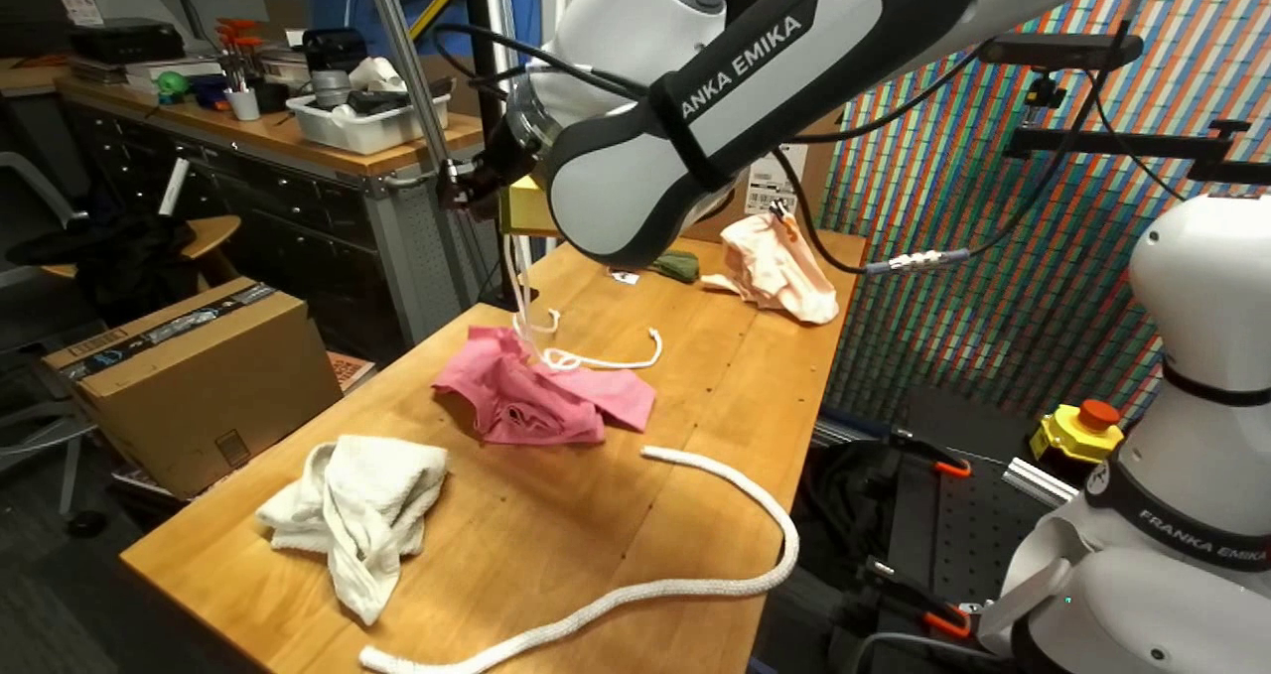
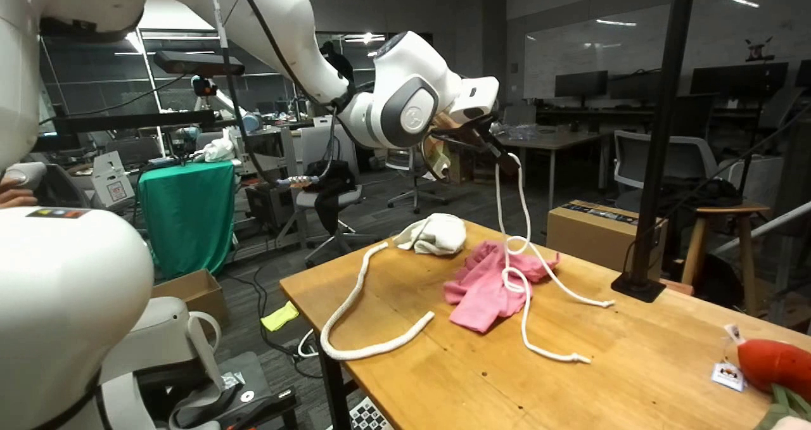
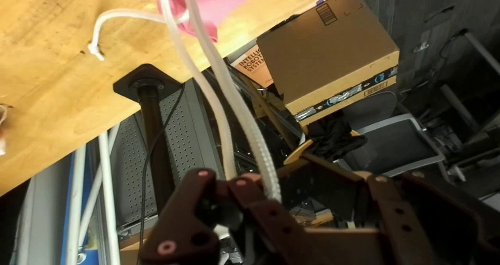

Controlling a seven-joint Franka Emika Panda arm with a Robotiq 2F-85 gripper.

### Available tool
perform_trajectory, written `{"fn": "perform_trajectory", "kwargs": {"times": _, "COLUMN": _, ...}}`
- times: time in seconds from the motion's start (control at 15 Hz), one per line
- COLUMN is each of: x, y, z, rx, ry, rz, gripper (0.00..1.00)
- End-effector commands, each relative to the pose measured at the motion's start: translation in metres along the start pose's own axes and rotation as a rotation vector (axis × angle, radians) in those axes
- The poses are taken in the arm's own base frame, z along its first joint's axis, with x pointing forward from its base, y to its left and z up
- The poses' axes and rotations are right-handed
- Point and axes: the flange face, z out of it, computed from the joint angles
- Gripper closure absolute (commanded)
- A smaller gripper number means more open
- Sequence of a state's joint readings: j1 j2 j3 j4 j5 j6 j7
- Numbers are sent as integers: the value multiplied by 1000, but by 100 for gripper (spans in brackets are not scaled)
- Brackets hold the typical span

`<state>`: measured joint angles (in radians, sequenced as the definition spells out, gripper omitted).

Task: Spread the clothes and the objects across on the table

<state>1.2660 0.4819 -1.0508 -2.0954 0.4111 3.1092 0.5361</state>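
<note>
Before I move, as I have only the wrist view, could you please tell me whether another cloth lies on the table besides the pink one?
Observer: Yes, a cream-white towel lies crumpled on the table, apart from the pink cloth.
Operator: Thank you. I see just one end of the thin white cord; does the other rest on the table too?
Observer: Yes, both exterior views show two ends on the table.
Operator: And does anything else lie close to the pink cloth?
Observer: A thick white rope curves along the table, one end near the pink cloth without touching it.
</note>
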Motion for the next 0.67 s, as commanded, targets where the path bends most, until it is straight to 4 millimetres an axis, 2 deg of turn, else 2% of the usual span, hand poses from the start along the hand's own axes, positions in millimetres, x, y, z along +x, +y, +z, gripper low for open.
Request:
{"fn": "perform_trajectory", "kwargs": {"times": 0.0, "x": 13, "y": -5, "z": 3, "rx": -107, "ry": 59, "rz": 29, "gripper": 98}}
{"fn": "perform_trajectory", "kwargs": {"times": 0.33, "x": 13, "y": 52, "z": 11, "rx": -280, "ry": 41, "rz": 77, "gripper": 98}}
{"fn": "perform_trajectory", "kwargs": {"times": 0.6, "x": 10, "y": 94, "z": 4, "rx": -378, "ry": 27, "rz": 104, "gripper": 98}}
